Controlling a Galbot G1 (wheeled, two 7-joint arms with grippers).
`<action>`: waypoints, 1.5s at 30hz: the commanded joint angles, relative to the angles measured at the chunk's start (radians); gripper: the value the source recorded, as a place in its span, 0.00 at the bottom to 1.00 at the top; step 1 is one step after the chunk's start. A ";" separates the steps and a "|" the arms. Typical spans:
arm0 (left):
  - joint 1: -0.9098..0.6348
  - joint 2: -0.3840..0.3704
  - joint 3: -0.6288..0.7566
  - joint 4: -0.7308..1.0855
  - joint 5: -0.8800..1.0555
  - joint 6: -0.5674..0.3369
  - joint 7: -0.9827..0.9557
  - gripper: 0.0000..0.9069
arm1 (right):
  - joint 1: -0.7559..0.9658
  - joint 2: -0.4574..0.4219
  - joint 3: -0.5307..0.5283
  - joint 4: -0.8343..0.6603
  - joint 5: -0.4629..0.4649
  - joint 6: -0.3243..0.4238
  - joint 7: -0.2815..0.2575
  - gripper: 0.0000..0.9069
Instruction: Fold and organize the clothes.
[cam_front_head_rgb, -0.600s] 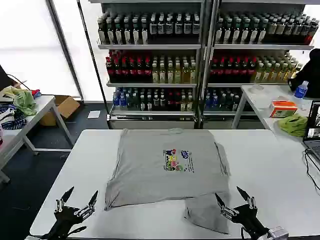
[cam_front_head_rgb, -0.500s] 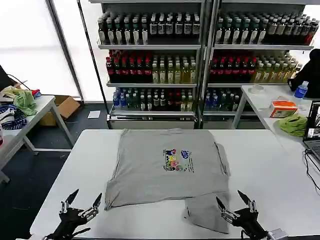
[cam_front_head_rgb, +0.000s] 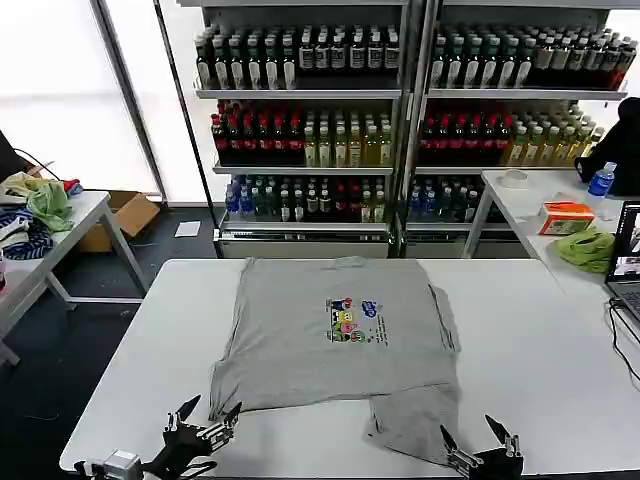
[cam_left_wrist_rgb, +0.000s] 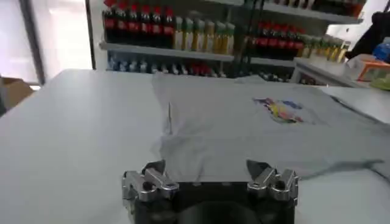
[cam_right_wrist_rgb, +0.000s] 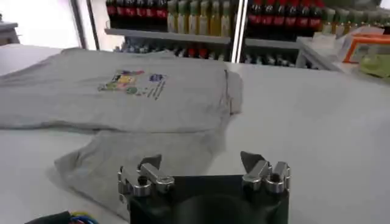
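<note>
L gripper (cam_front_head_rgb: 205, 424) spread wide, empty, at near table (cam_front_head_rgb: 150, 350) edge just below shirt (cam_front_head_rgb: 300, 340) hem's left corner, shirt flat mid-table w/ collar far, R gripper (cam_front_head_rgb: 480, 452) likewise agape beside the lower-right flap, prob. nearer.

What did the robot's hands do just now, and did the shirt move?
The left gripper slid right along the table's near edge, up close to the shirt's near-left corner. The right gripper sank lower and nearer the robot, beside the sleeve lying at the front. Both stayed open, holding nothing. The shirt lies flat as before.
</note>
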 joint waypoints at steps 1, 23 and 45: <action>-0.074 0.006 0.017 0.085 -0.039 0.035 -0.010 1.00 | 0.004 0.031 -0.040 -0.006 -0.038 -0.019 0.017 1.00; -0.023 -0.025 0.022 0.088 -0.041 0.002 -0.005 0.08 | 0.011 0.029 -0.090 -0.033 -0.027 -0.005 0.001 0.00; -0.030 -0.030 0.013 0.065 -0.076 -0.017 -0.011 0.01 | 0.014 0.030 -0.108 -0.031 0.078 0.067 -0.013 0.00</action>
